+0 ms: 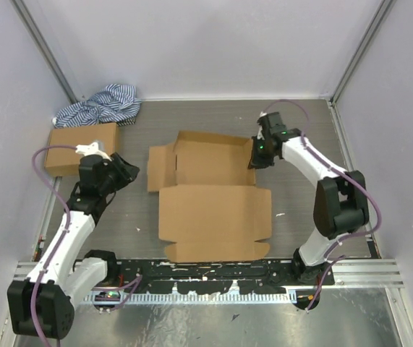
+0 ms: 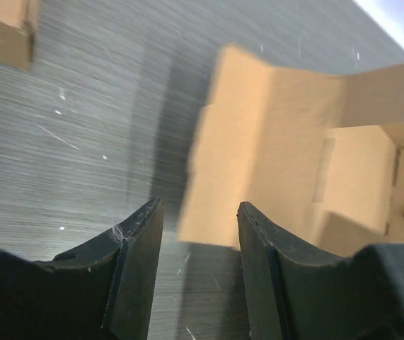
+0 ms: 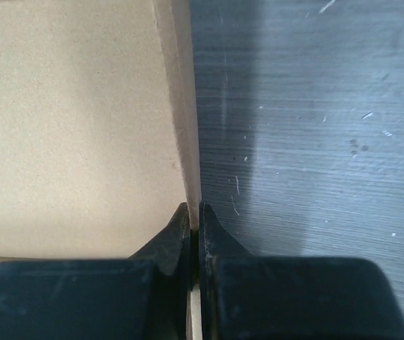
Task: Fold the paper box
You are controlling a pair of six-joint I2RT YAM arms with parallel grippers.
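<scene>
At the far left a striped cloth (image 1: 101,103) lies bunched in the back corner of the table (image 1: 300,130), with a small cardboard box (image 1: 83,144) just on its near side. Next to that box the left gripper (image 1: 130,172) hangs well above the table, its fingers (image 2: 141,241) spread apart with nothing between them, pointing at the paper box (image 1: 213,210) without touching its left flap. The paper box sits mid-table, its big near panel lying flat and its far part with walls partly raised. On its far right side the right gripper (image 1: 252,159) is pinched tight on the edge of an upright side wall, with its fingers (image 3: 212,227) pressed against both faces of the cardboard.
</scene>
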